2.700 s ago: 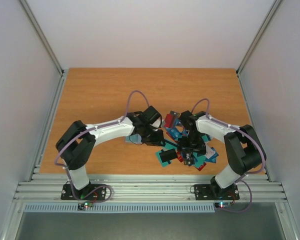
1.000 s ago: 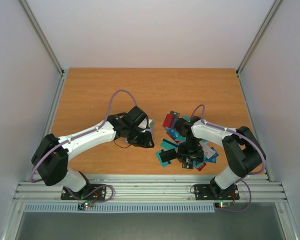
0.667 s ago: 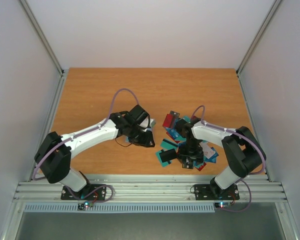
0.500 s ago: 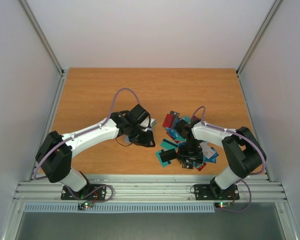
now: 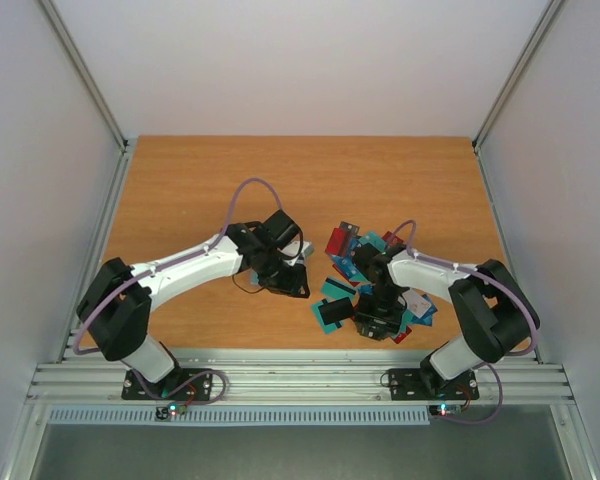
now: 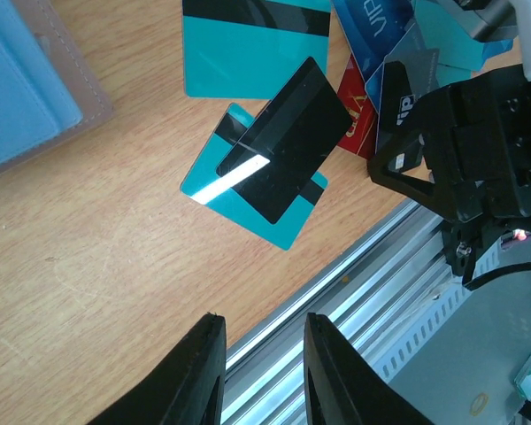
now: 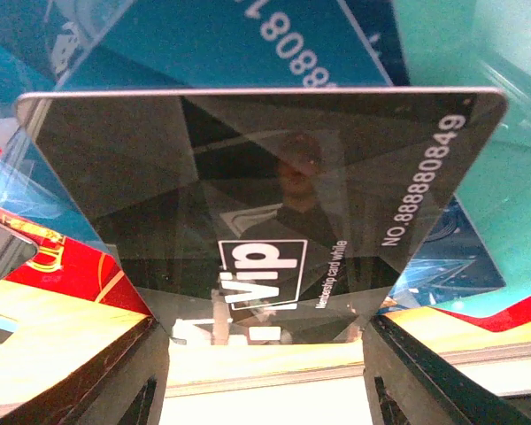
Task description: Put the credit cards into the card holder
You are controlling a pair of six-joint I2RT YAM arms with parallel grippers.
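Observation:
The credit cards (image 5: pixel 348 262) lie in a loose pile, mostly teal, some red and blue. My right gripper (image 5: pixel 378 322) is down on the pile's near side. In the right wrist view its fingers (image 7: pixel 146 372) press the side edges of a glossy black VIP card (image 7: pixel 265 195), which tilts up towards the camera; the gripper (image 7: pixel 265 354) is closing on it. The card holder (image 6: pixel 22 93) shows its blue face with a tan rim, and is mostly hidden under my left arm in the top view (image 5: pixel 300 245). My left gripper (image 6: pixel 264 354) is open and empty beside it.
A black card lies across a teal card (image 6: pixel 283 159) on the wood between the two grippers. The metal rail (image 5: pixel 300 372) runs along the table's near edge, close to both grippers. My right gripper also shows in the left wrist view (image 6: pixel 465 159).
My right gripper has moved down and towards the near edge onto the pile. My left arm has drawn back from the pile and settled by the card holder.

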